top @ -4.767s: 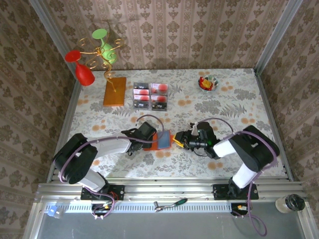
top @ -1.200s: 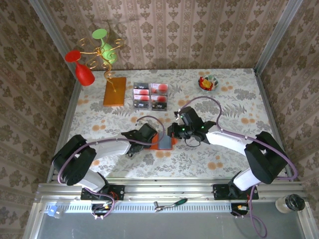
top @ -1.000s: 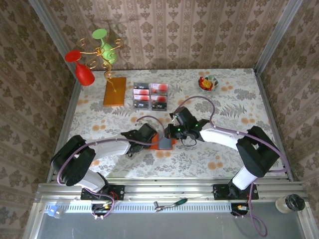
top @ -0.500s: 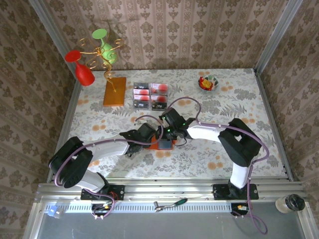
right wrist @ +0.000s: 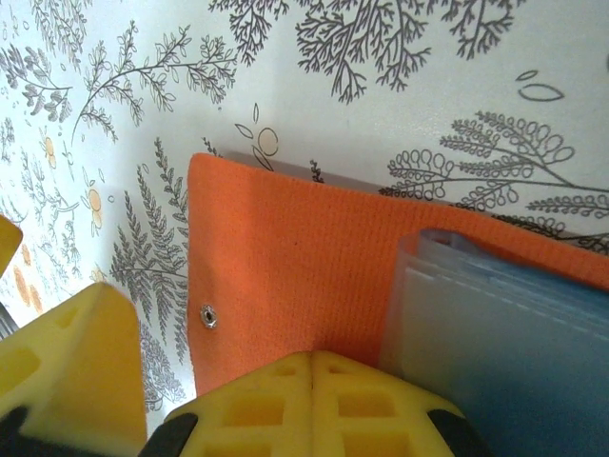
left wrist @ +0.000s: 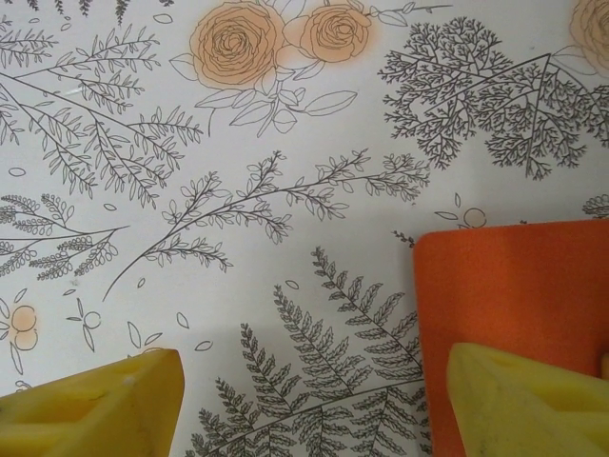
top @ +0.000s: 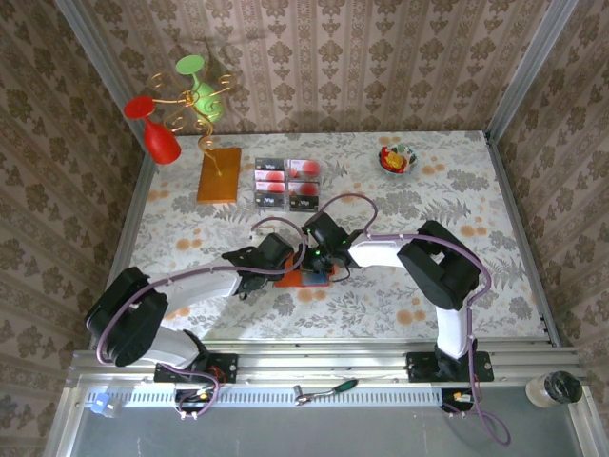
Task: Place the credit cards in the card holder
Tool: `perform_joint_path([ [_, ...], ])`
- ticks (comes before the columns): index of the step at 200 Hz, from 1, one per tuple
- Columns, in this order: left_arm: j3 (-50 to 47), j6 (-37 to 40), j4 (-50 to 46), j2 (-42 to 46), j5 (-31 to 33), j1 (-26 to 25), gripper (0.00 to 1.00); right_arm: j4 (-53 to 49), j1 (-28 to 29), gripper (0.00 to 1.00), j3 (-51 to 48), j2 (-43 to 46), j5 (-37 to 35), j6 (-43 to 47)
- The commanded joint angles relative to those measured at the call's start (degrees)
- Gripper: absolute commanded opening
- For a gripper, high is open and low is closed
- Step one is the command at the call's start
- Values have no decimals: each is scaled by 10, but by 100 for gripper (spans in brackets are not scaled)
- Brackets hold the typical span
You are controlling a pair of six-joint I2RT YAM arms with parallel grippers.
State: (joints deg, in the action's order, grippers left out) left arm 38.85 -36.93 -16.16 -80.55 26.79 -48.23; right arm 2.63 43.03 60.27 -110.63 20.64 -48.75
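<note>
Orange fabric marks the card holder (top: pixel 303 279), which lies opened flat on the counter (top: pixel 457 190) between the two arms, near the front edge. In the right wrist view its grey-blue sleeves (right wrist: pixel 504 314) are exposed and a small metal stud (right wrist: pixel 207 316) sits on the flap. The right fingers (right wrist: pixel 314 395) are clenched together probably with a bit of the fabric between them, their tips over the flap just beside the sleeves; whether they press down I cannot tell. The left fingers (left wrist: pixel 519 400) stand released and wide apart, one over the near corner of the holder, the other over bare counter, gripping nothing.

The credit cards (top: pixel 303 171), black and pale pink, sit in a clear tray (top: pixel 286 200) towards the back of the counter, well apart from the holder. No card is seen in either set of fingers or in the sleeves, so I judge the task barely begun: the holder is open and steadied, and every card has yet to be fetched and slid in
</note>
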Motion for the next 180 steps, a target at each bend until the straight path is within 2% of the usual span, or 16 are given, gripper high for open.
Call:
perform_joint_path([
  [1, 4, -22, -17, 12, -10, 2, 74, 15, 4, 0, -19, -1, -17, -26],
  [41, 13, -43, -11, -2, -15, -15, 73, 23, 5, 0, -26, 25, -20, -35],
  [60, 14, -56, -7, -19, -11, -23, 68, 13, 5, 0, -20, 42, -22, -30],
  [97, 19, -63, -4, -54, -9, -33, 66, -13, -4, 0, -22, 79, -43, -21],
  [134, 30, -54, -13, -72, 2, -34, 64, -40, -29, 0, -39, 105, -60, 7],
  [180, 56, -48, -21, -76, -3, -35, 65, -42, -73, 0, -64, 109, -37, 45],
])
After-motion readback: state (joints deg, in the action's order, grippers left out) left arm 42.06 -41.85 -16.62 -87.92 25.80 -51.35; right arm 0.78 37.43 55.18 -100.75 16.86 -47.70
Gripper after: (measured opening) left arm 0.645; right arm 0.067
